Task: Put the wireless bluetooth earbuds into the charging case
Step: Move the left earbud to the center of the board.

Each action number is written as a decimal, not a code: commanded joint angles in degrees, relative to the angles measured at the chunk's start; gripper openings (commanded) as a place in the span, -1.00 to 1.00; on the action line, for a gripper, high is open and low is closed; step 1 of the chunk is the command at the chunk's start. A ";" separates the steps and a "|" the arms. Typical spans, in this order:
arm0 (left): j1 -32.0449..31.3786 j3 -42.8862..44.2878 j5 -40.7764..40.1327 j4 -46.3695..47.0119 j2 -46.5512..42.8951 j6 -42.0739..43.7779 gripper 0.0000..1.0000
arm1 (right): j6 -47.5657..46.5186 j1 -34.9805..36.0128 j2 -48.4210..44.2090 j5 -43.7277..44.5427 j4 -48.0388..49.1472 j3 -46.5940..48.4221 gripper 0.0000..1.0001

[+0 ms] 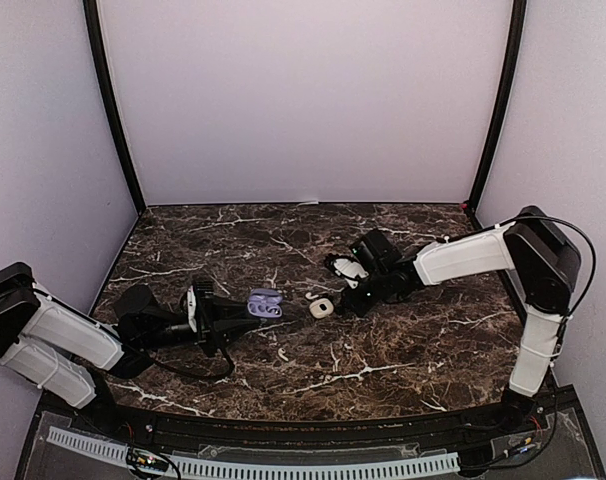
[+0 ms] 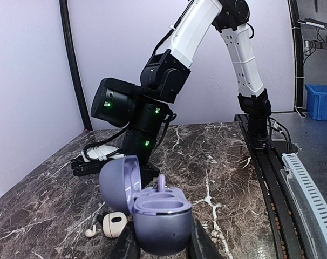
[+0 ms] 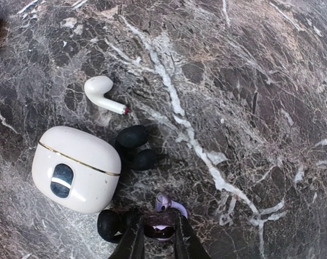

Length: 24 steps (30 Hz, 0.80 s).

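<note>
Right gripper [image 3: 157, 237] nearly shut, pinching 1 purple bud [image 3: 164, 204] at bottom centre of right wrist view; left gripper [image 2: 163, 245] clamped on the open case [image 2: 161, 218], low centre of left wrist view, with 1 seated bud [image 2: 162, 184]: approach stem-down over the case's free side, release late.

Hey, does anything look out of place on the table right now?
Yes: a white earbud and several dark buds lie loose on the marble table beside the closed white case, outside any case.
</note>
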 commanded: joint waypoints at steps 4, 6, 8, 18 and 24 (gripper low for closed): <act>0.33 -0.33 0.81 1.49 -0.48 -0.48 -0.99 | -0.33 -0.30 -0.11 1.37 -0.65 0.27 -0.62; 0.34 -0.32 0.95 1.49 -0.48 -0.48 -0.98 | -0.24 -0.38 -0.42 1.69 -1.44 0.15 -0.64; 0.33 -0.32 1.00 1.41 -0.56 -0.48 -0.99 | 0.05 -0.41 -0.92 1.75 -2.14 -0.23 -0.66; 0.29 -0.24 1.25 1.07 -0.74 -0.55 -0.98 | 1.30 -0.39 -6.23 -3.19 -7.27 -3.80 -0.70; 0.34 -0.15 1.62 0.84 -0.89 -0.60 -0.98 | 1.95 -0.43 -11.82 -14.52 -11.15 -6.68 -0.70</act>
